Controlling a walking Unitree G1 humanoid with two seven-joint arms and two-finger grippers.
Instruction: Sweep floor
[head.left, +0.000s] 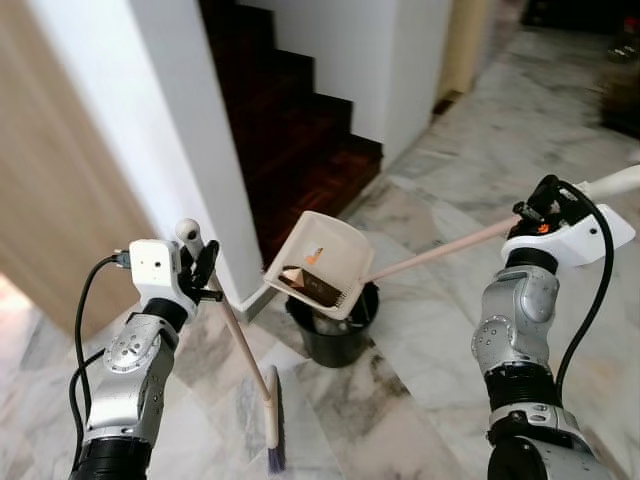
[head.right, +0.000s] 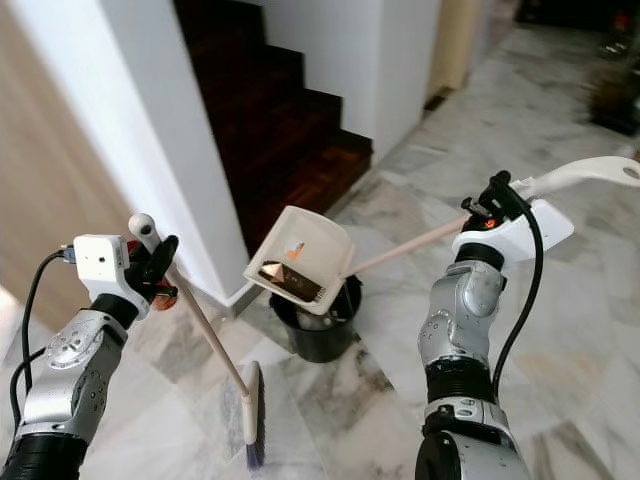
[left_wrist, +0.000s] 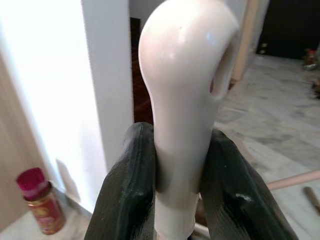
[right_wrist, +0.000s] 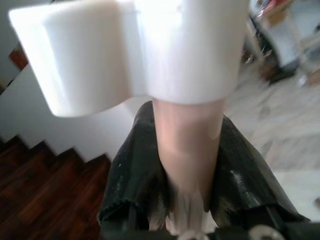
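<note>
— Marble floor (head.left: 430, 330), grey-veined and glossy, runs under both arms. What else is in the room?

— Ahead of the left end effector (head.left: 203, 272) stands a white wall corner (head.left: 190, 130), with dark wooden stairs (head.left: 300, 130) climbing behind it and a pale wood panel (head.left: 50, 200) further to its left.

— And the tools?

— A broom (head.left: 245, 350) slants down from the left end effector, its head (head.left: 274, 432) resting on the floor below and to the right of that end effector. A cream dustpan (head.left: 320, 262) hangs tipped over a black bin (head.left: 333, 325), out between the two arms, on a long handle (head.left: 440, 250) that runs back to the right end effector (head.left: 545, 200).

— How do the fingers stand?

— Left end effector: both black fingers (left_wrist: 130, 185) clamped on the broom's rounded cream top (left_wrist: 185, 75). Right end effector: fingers (right_wrist: 135, 175) pressed against the dustpan handle just under its white grip (right_wrist: 135, 45).

— Any writing?

— A small red-capped bottle (left_wrist: 41, 207) stands by the wall base near the left end effector; its label is too blurred to read. Something brown and an orange scrap lie inside the dustpan.
</note>
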